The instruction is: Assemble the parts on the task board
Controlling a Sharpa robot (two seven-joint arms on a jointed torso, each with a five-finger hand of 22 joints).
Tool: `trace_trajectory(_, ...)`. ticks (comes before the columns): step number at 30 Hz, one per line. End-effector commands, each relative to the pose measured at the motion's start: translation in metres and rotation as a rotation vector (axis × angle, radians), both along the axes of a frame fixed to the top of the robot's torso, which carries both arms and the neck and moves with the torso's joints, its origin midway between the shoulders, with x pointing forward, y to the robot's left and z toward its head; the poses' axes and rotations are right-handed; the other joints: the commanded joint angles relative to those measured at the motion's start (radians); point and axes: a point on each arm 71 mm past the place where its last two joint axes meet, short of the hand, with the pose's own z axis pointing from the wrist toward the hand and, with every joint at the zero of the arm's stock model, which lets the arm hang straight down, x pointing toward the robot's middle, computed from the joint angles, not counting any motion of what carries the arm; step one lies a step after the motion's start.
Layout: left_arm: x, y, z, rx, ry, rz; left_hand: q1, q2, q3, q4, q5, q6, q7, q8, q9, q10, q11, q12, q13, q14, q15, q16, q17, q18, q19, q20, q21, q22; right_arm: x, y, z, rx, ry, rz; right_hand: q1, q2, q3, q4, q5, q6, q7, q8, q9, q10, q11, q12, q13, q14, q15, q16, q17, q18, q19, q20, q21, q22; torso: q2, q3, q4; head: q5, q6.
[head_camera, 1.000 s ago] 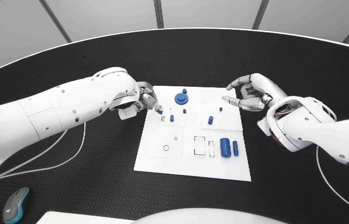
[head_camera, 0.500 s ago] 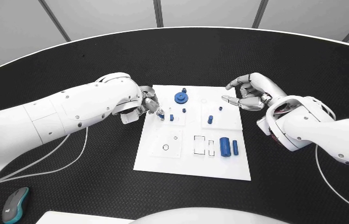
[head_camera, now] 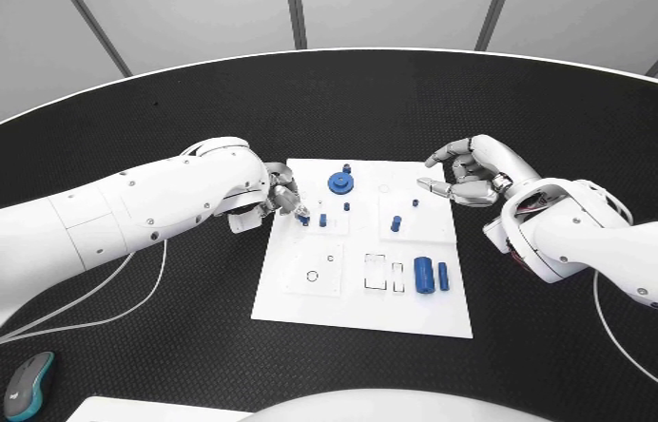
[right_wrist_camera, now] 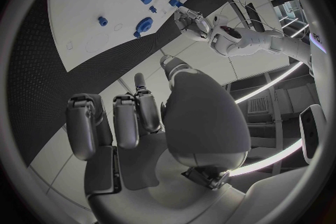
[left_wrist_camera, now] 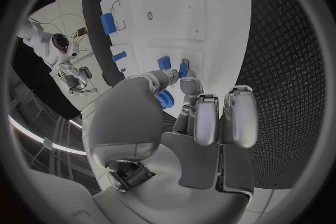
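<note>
Parts [head_camera: 425,277] mostly lie loose on the task board [head_camera: 359,313], assembly barely begun; left hand [head_camera: 279,194] pinches one blue piece [left_wrist_camera: 164,99], right hand [head_camera: 469,180] curled, holding nothing.

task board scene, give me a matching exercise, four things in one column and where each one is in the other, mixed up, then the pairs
Things
1. left hand
2. right hand
3. round blue part
4. large blue cylinder

Places
A. lying on the task board in its near right part, as the head view shows it
B. at the board's left edge, fingertips at a small blue part
C. standing near the board's far edge
D. off the board's far right corner, holding nothing

Pairs: 1-B, 2-D, 3-C, 4-A
</note>
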Motion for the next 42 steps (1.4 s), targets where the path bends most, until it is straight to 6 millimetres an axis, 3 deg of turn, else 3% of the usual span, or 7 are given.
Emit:
trace_trajectory(1,0.0009,0.0007,-0.0003,0.003,-0.004,0.004,-0.001,0.007,0.124,-0.119,0.003,0.009,-0.001,0.003,0.106,0.013,-0.005,0.004,0.001,0.069,-0.006,0.007,0.127,-0.012,0.006,0.0,0.005,0.055,0.0,0.0001,0.0,0.0,0.0,0.0,0.0,0.007,-0.004,0.001,0.006,0.005,-0.003,0.003,-0.002,0.002,-0.003,-0.001,0.086,0.074,-0.006,-0.002,0.145,-0.006,0.088,-0.009,0.0,0.246,-0.002,0.0002,0.0,0.0,0.0)
trace_trajectory(42,0.002,-0.0049,-0.0029,0.027,0.016,-0.015,-0.003,0.004,0.125,-0.121,0.007,0.011,-0.002,0.004,0.106,0.016,-0.006,0.007,0.004,0.069,-0.006,0.006,0.126,-0.013,0.008,0.0,0.006,0.058,-0.0009,0.0002,0.0003,0.001,0.001,0.002,0.001,0.008,-0.004,0.001,0.007,0.005,-0.003,0.004,-0.002,0.002,-0.003,-0.001,0.087,0.074,-0.006,-0.002,0.145,-0.006,0.088,-0.009,-0.001,0.246,0.0,0.0003,0.0003,-0.004,-0.007)
